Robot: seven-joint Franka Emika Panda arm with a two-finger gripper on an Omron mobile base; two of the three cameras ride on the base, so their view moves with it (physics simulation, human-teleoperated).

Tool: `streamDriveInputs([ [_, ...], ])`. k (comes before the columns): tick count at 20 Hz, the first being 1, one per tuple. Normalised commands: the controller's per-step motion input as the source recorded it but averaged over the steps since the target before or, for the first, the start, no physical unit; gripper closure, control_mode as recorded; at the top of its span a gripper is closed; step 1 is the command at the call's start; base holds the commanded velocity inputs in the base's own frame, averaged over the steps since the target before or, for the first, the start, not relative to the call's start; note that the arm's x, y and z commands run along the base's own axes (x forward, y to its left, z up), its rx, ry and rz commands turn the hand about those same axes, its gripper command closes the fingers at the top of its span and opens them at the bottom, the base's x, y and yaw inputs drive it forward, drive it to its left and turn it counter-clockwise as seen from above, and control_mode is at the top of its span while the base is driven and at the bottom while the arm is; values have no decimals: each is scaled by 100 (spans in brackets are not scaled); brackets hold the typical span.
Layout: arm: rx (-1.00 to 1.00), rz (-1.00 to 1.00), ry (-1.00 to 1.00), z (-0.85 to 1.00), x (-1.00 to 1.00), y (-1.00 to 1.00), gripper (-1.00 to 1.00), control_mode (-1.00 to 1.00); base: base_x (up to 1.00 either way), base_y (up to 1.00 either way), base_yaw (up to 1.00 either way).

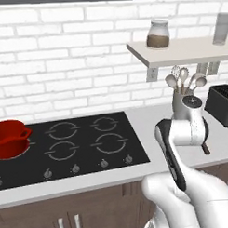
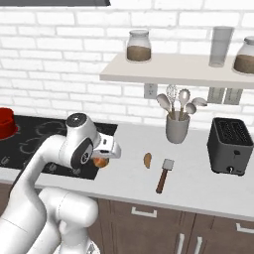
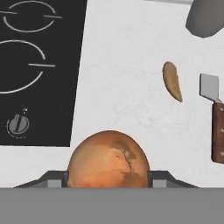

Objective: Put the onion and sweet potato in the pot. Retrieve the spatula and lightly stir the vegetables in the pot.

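**Onion in the tool, pot way off to the left**

Onion (image 3: 108, 159) sits right between our two fingertips in the hand view, jaws about halfway closed and pressed against its sides, so we'd say the tool (image 2: 101, 159) has it. We can't tell whether it's off the bench (image 2: 198, 183) yet.

The relation that counts: the pot (image 1: 10, 138) is on the far left burner of the cooktop (image 1: 79, 142), well apart from the tool, so the carry goes left across the hob.

Sweet potato (image 2: 147, 160) lies on the bench just right of the tool, long axis running roughly front to back, with the spatula (image 2: 164, 175) beside it, blade pointing at the wall.

Arm's folded low, elbow up, hand pointing down at the bench by the cooktop's right edge.
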Motion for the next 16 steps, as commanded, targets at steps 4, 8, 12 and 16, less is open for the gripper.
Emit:
streamDriveInputs([
  [4,5,0,-3,21,-34,41,100,-100,0,0,0],
  [8,0,0,0,0,0,0,100,100,-16,89,0],
  [12,0,0,0,0,0,0,100,100,0,100,0],
  [16,0,0,0,0,0,0,100,100,0,100,1],
])
